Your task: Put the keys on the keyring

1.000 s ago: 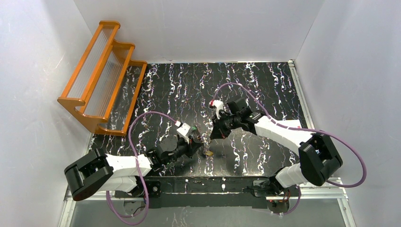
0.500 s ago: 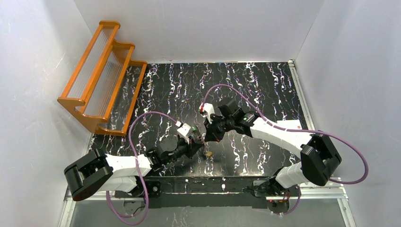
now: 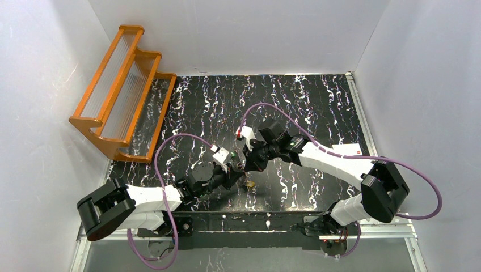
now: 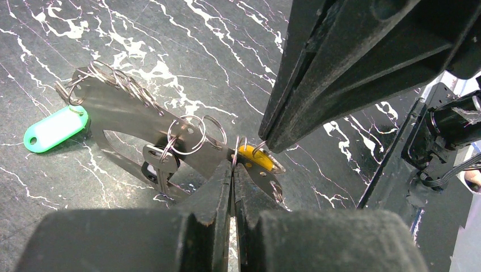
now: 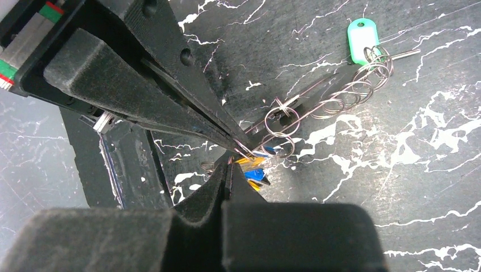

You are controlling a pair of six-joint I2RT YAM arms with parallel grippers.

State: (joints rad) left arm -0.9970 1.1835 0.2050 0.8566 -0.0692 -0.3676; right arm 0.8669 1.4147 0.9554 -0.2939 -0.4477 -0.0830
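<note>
Two robot arms meet tip to tip, low over the front middle of a black, white-veined worktop [image 3: 317,96]. The left claw [image 4: 233,170] is clenched on a thin ring of the grey keyring [image 4: 130,116]. The right claw [image 5: 228,167] is also clenched, touching the yellow key [image 4: 254,157]. The ring probably needs holding steady while the key is fed slowly. The walls are white, and an orange rack [image 3: 122,90] stands far left.

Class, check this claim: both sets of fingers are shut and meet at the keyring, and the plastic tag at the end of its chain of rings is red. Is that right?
Not quite: the tag is green, not red, as the left wrist view shows. The rest holds: the left fingers and right fingers are shut and meet at the keyring.
</note>
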